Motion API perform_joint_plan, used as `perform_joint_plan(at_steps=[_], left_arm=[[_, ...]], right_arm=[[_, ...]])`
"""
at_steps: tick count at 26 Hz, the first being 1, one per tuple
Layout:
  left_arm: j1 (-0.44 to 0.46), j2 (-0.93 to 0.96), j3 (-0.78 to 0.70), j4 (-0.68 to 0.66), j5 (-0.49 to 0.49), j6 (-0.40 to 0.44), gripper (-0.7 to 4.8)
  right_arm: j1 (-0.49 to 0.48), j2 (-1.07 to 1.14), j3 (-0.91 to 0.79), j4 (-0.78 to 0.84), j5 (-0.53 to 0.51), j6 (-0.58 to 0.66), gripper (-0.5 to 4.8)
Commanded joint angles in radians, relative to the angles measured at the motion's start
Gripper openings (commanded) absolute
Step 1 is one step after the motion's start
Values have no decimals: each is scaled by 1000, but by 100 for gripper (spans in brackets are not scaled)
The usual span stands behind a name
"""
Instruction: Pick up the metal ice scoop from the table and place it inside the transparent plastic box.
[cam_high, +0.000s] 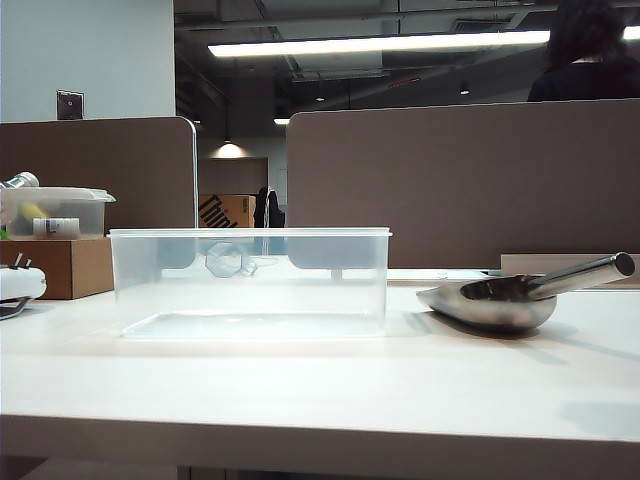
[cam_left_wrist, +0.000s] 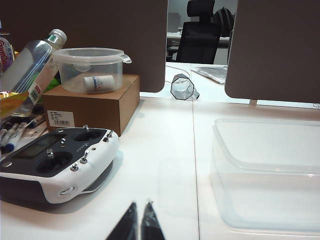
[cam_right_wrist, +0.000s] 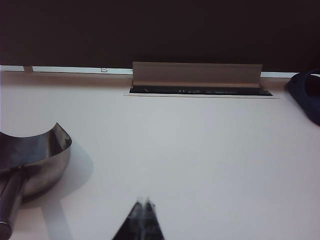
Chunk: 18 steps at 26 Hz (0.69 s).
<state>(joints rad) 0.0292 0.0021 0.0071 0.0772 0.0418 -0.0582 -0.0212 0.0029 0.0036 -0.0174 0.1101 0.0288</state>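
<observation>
Metal ice scoop (cam_high: 500, 300) lies on table (cam_high: 300, 390) at right, bowl down, handle angled up toward right; well apart from transparent plastic box (cam_high: 250, 280), which stands left of it, open-topped, nothing inside; left gripper (cam_left_wrist: 139, 220) held high near table edge, fingertips together, holding nothing; right gripper (cam_right_wrist: 144, 220) likewise pinched closed, bare, scoop off to its side, untouched.

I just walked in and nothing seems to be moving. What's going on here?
Nothing is being handled yet. The metal ice scoop lies on the table, to the right of the transparent plastic box, which is empty. The left gripper is shut well above the table near the box; the right gripper is shut near the scoop, touching nothing. The scoop has yet to be picked up.
</observation>
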Motion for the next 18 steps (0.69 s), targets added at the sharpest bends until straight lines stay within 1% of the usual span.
perform_joint_plan(at_steps=[1,6,8,10,11,12,13,14,15,17,18], left_arm=[[0,1,0,6,4,-3,21],[-3,1,0,6,3,-3,21],[-51,1,-1,6,-8,-2,21],[-196,1,-1,6,-53,-2,21],[-282,2,-1,6,-58,-2,21],[-341,6,-1,7,-56,-2,21],[-433,16,-1,6,-53,-2,21],[-486,26,-1,8,-53,-2,21],[-562,49,-1,7,-52,-2,21],[-616,95,-1,6,-20,-2,21],[-624,113,-1,6,-8,-2,21]], right_arm=[[0,1,-4,14,0,1,-5],[0,1,-4,14,1,1,-5],[0,1,-4,14,0,1,-5],[1,1,-4,15,-2,19,-5],[1,1,-4,16,-14,91,-5],[1,1,-4,15,-25,158,-5],[1,1,-4,15,-53,255,-5],[0,1,-4,18,-76,304,-5],[1,1,-4,24,-119,377,-5],[1,1,-3,23,-201,474,-5],[1,0,-2,23,-244,515,-5]])
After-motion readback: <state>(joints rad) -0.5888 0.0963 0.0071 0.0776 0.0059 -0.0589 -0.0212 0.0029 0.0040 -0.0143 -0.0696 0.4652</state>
